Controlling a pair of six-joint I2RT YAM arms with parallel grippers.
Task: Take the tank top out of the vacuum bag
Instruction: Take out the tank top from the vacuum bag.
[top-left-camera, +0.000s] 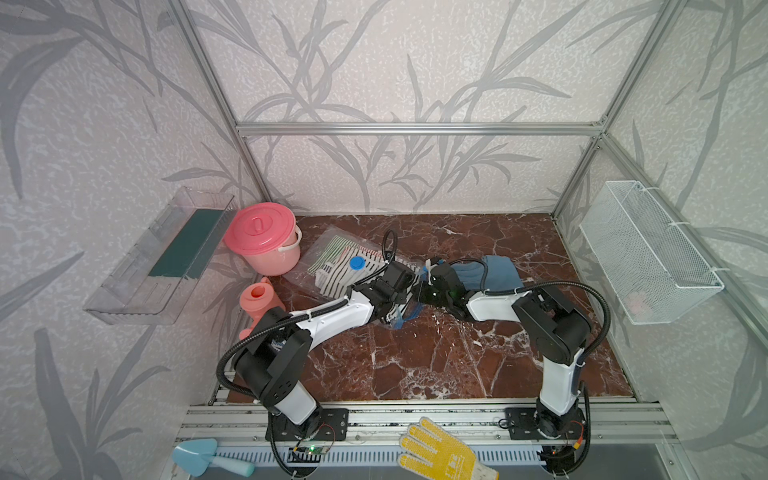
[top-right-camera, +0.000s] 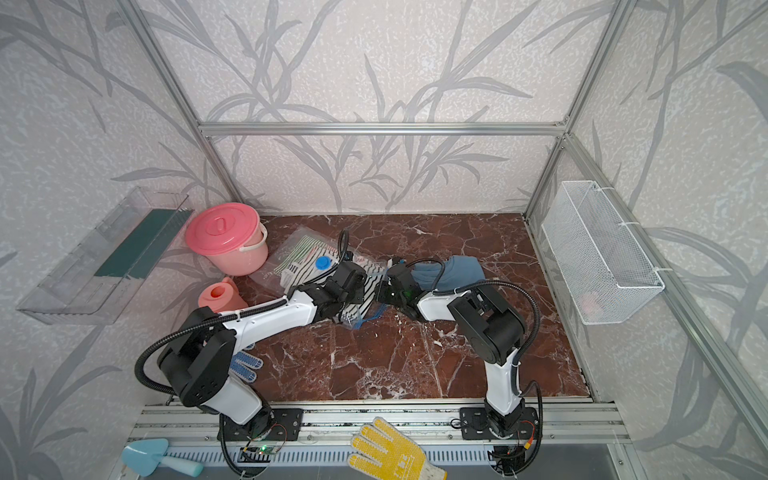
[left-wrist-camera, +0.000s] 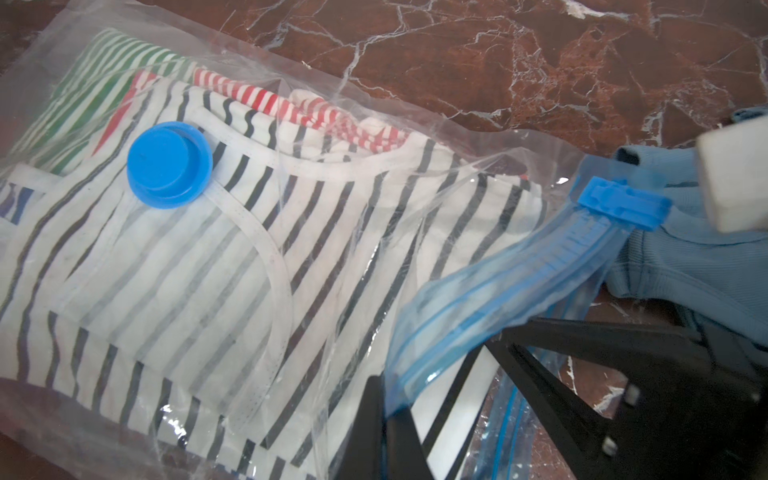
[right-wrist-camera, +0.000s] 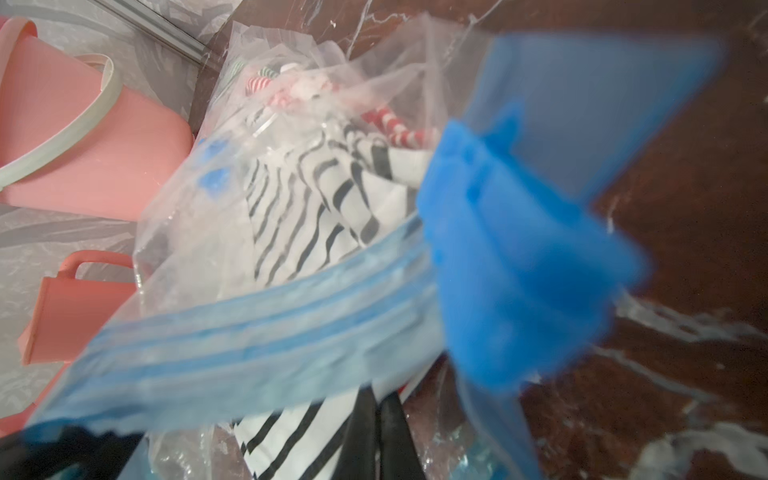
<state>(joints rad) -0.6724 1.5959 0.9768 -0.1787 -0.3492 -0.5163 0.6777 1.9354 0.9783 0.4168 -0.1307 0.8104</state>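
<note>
**A:** What are the grippers doing?

**B:** The left gripper (left-wrist-camera: 453, 357) is clenched on the blue zip strip (left-wrist-camera: 498, 291) of the large clear plastic vacuum bag (top-left-camera: 332, 253). The strip arches up to its jaws. The right gripper (right-wrist-camera: 378, 419) faces it almost tip to tip, jaws pressed together. The strip and its blue plastic slider (left-wrist-camera: 623, 203) hide the tips, so I cannot tell what they pinch.

**A:** And the tank top?

**B:** The black-and-white striped tank top (left-wrist-camera: 208, 291) lies inside the bag, just beyond the left gripper and under the round blue valve cap (left-wrist-camera: 168, 164). Red-striped and green-striped cloth sits deeper in. A blue ribbed garment (top-left-camera: 498, 272) lies outside the bag, just behind the right gripper.

**A:** The surface?

**B:** It is a red-brown marble-look tabletop (top-left-camera: 415, 361) with white veins. Out to the left gripper's left, a pink lidded plastic bucket (top-left-camera: 264, 239) stands just beside the bag. A pink plastic watering can (top-left-camera: 259, 297) sits nearer that arm's base.

**A:** The room?

**B:** Pale wallpaper with grey leaves (top-left-camera: 374, 62) lines the walls behind aluminium frame bars (top-left-camera: 415, 129). A clear plastic shelf (top-left-camera: 166, 253) hangs on the left wall and a white wire-mesh basket (top-left-camera: 648, 249) on the right, both well apart from the grippers. Behind the arm bases, a yellow dotted work glove (top-left-camera: 440, 453) and a light-blue plastic trowel (top-left-camera: 208, 457) lie on the front rail.
</note>
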